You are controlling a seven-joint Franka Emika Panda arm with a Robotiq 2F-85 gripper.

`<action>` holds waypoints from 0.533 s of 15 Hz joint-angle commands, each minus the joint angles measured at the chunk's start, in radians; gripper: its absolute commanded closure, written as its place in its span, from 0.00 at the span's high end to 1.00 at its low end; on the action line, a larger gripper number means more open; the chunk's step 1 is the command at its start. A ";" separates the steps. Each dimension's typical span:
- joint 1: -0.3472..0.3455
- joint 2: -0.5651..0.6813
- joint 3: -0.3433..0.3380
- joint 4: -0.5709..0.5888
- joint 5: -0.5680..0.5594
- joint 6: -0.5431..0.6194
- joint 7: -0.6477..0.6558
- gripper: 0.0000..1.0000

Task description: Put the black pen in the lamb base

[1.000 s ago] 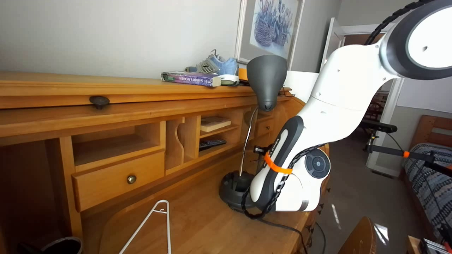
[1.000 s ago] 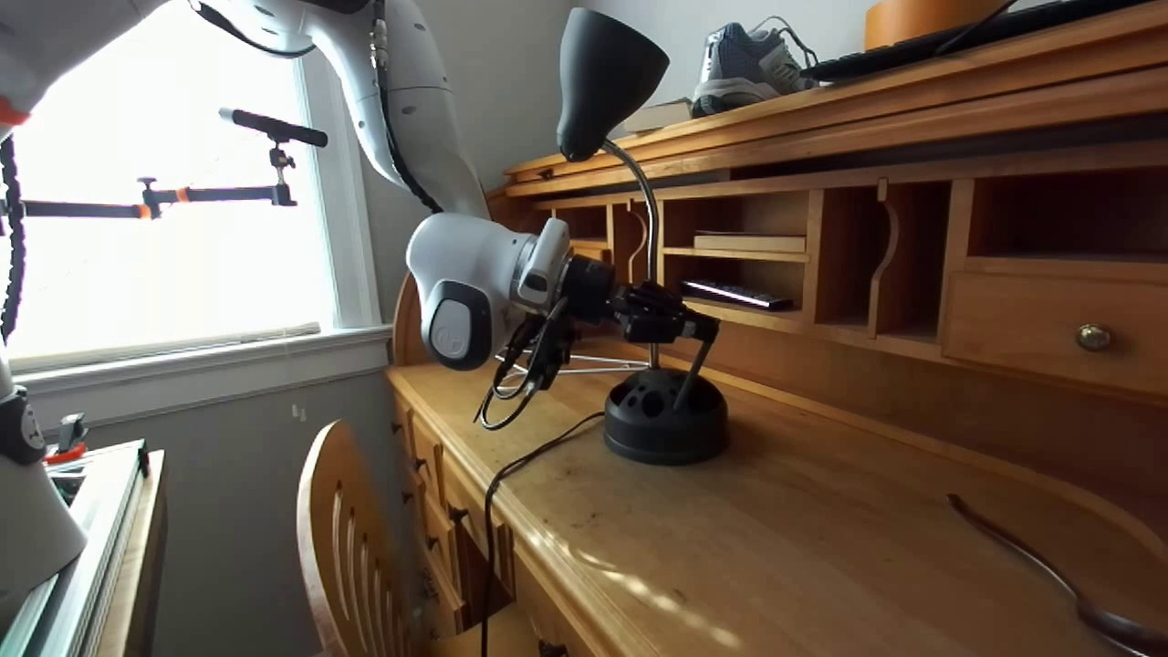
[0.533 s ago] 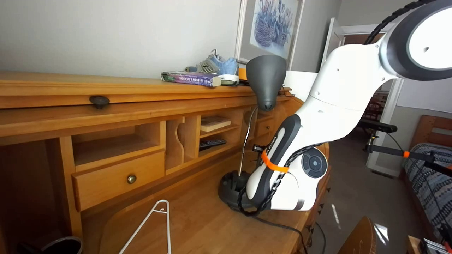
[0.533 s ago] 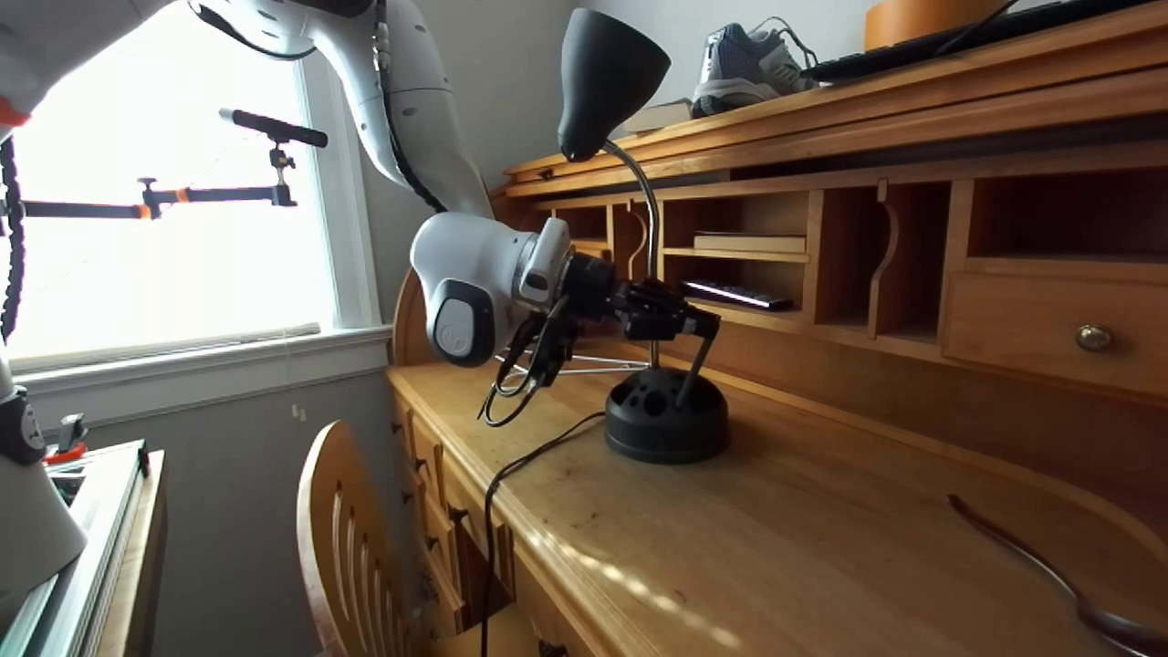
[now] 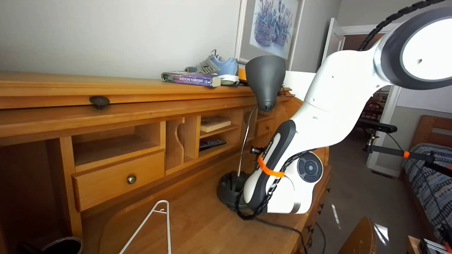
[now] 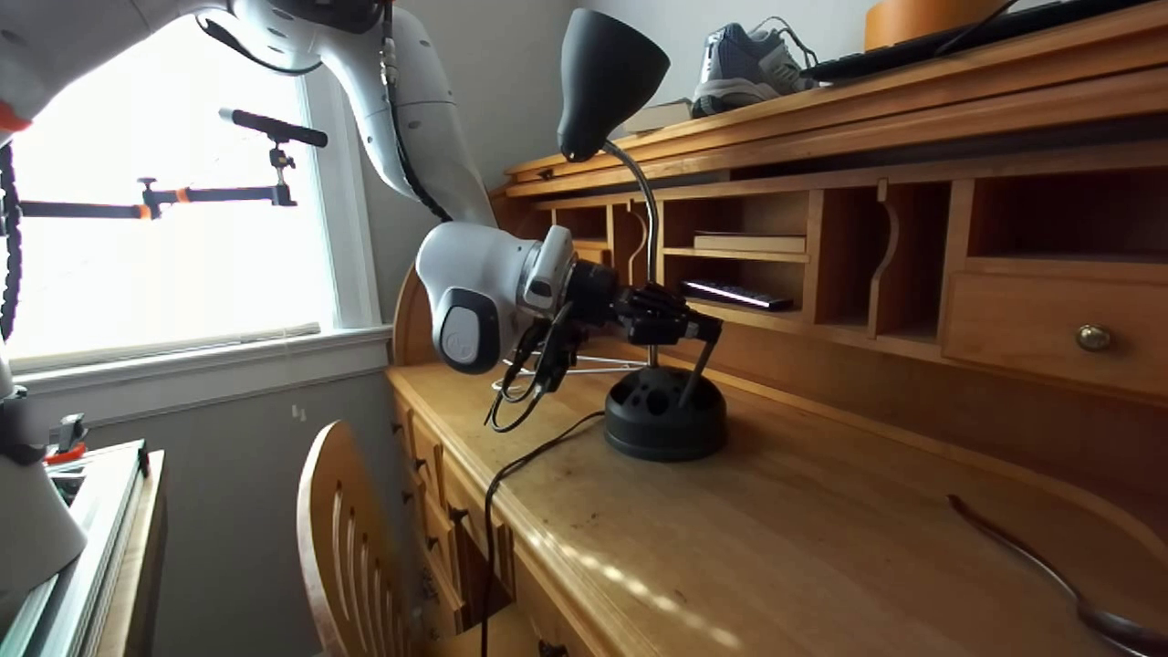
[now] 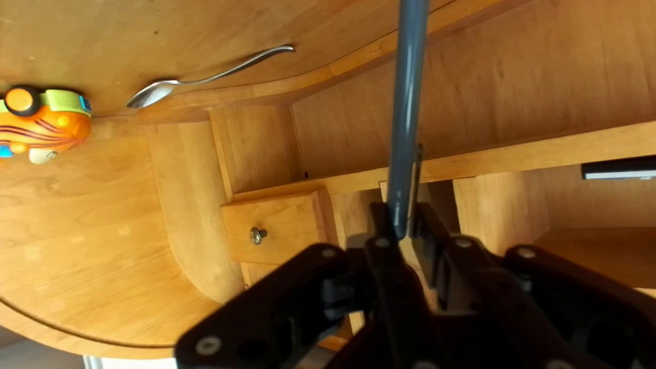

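My gripper (image 6: 708, 327) is shut on the dark pen (image 6: 698, 370), which hangs tilted downward from the fingertips. In the wrist view the gripper (image 7: 402, 218) pinches the long dark pen (image 7: 407, 113) near its end. The lamp base (image 6: 666, 429) is round and black, with a recessed top with holes. It stands on the desk below my gripper. The pen's lower end overlaps the base's top opening in that exterior view; I cannot tell whether it is inside or touching. In an exterior view the arm partly covers the lamp base (image 5: 227, 192) and hides the pen.
The lamp's stem (image 6: 651, 237) and dome shade (image 6: 607, 82) rise close beside my gripper. A white hanger (image 5: 167, 225) lies on the desk. A spoon (image 6: 1118, 628) and an orange toy (image 7: 46, 125) lie farther along. Shelf compartments (image 6: 839, 255) stand behind.
The arm has shifted slightly and its hand is at about the same height. The pen stays in the gripper with its lower end over the lamp base's top.
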 commanded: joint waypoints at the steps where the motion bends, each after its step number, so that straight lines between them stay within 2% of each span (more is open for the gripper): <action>1: 0.016 0.068 0.006 0.064 0.032 0.000 -0.010 0.04; 8: 0.024 0.102 0.014 0.123 0.035 -0.007 -0.037 0.04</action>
